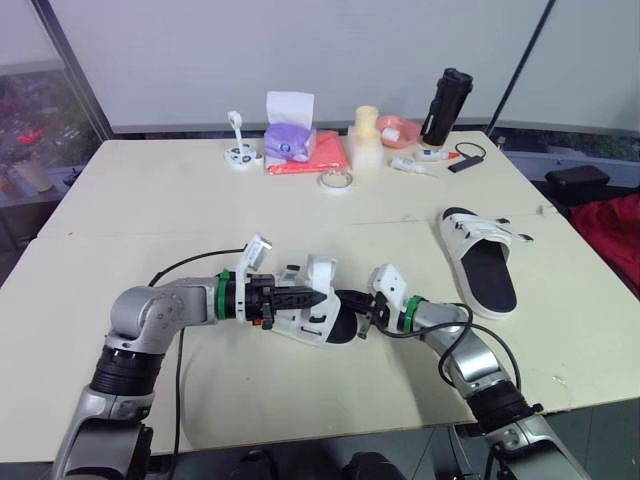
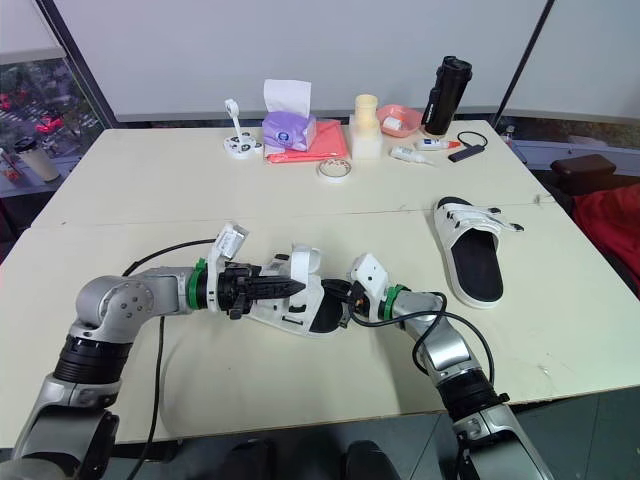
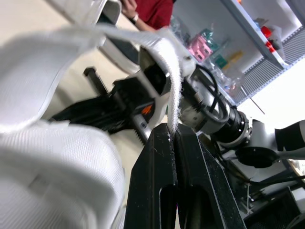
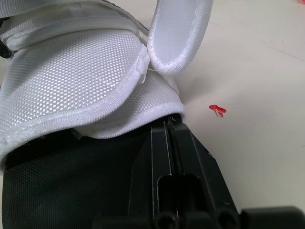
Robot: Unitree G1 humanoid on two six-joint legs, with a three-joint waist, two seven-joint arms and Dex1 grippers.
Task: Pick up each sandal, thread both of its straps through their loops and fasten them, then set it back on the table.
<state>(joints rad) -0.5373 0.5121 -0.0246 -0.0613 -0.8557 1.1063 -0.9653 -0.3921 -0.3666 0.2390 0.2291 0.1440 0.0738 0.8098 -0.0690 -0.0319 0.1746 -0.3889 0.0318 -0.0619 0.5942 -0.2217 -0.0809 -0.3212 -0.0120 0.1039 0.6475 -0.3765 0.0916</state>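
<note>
Here, near the front edge of the worktop [image 1: 200, 200], a white sandal [image 1: 305, 322] with a black footbed sits between the two arms, and from the head views I cannot tell whether it is lifted or resting on the surface. The left gripper [image 3: 172, 132] comes in from the left and its fingers [image 3: 157, 157] are closed on the edge of a white strap [image 3: 174, 81], which rises from between the tips. The right gripper [image 4: 170, 125] meets the sandal from the other side. Its fingers are pressed together with the tips tucked under the hem of the mesh upper against the black footbed, and whether they nip any fabric cannot be made out. A small red mark [image 4: 217, 110] lies on the bare surface just beside that edge of the sandal. The second sandal [image 1: 485, 262] lies flat well apart to the right, close to the worktop's right edge, with loose strap ends sticking out toward that edge. Along the far edge stand a purple tissue box [image 1: 290, 140], an orange cloth [image 1: 325, 155], a tape roll [image 1: 335, 180], a cream container [image 1: 366, 135], a pink bowl [image 1: 398, 128] and a black bottle [image 1: 445, 107]. Between that row and the arms runs a wide bare band — the left half is bare too, save for a black cable [image 1: 185, 268] looping off the left arm.
</note>
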